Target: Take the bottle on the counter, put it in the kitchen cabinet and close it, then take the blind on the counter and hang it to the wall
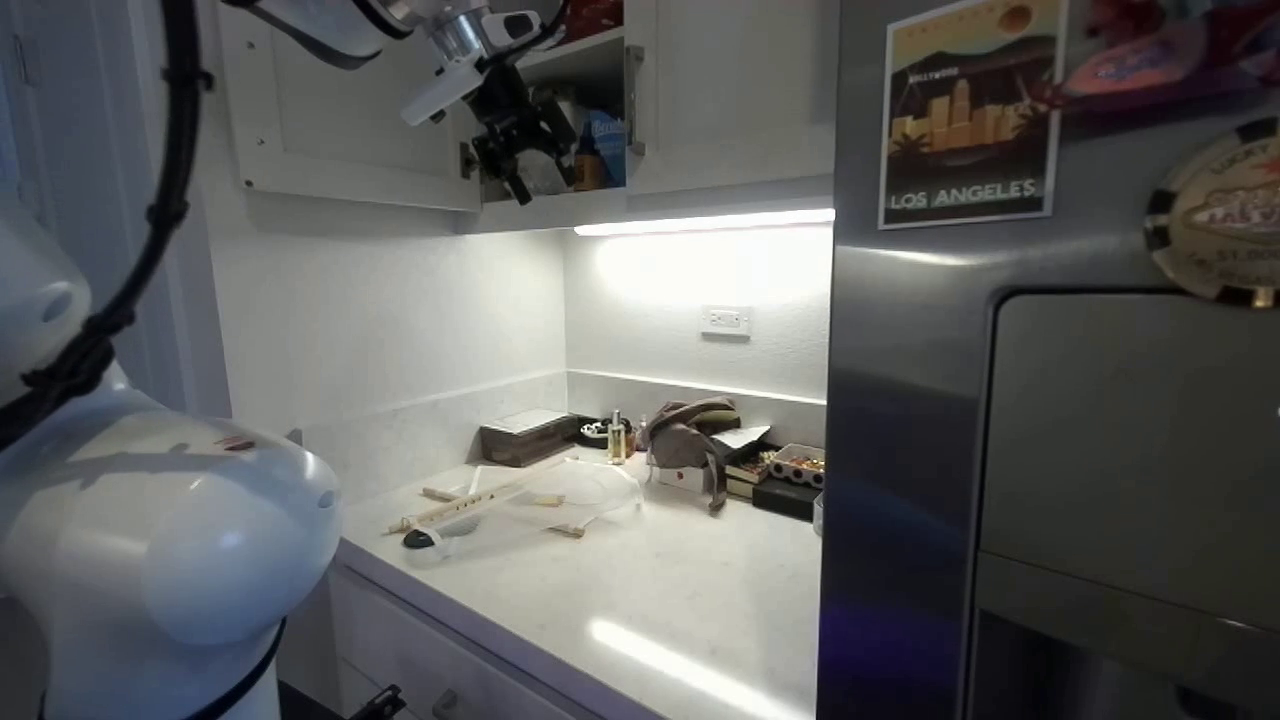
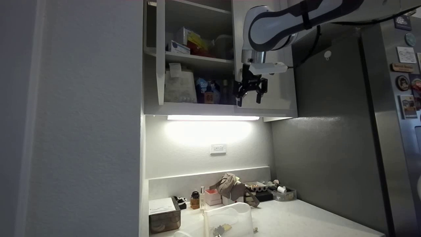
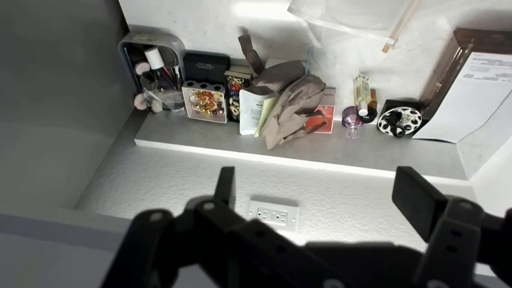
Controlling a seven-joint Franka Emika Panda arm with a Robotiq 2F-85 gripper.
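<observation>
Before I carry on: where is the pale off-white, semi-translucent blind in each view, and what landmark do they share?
In an exterior view: blind left of centre, below the middle.
In an exterior view: blind at bottom centre, cut off.
In the wrist view: blind at top edge, right of centre, cut off.
Shared landmark: white rectangular outlet plate.

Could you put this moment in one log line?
end effector: open, empty; orange-brown bottle: inside cabinet; cabinet: one door open; blind: on counter

A strip light [image 1: 705, 222] glares off wall [image 1: 640, 330] and counter [image 1: 700, 570], the kitchen cabinet [image 2: 197, 108] above dim.
</observation>
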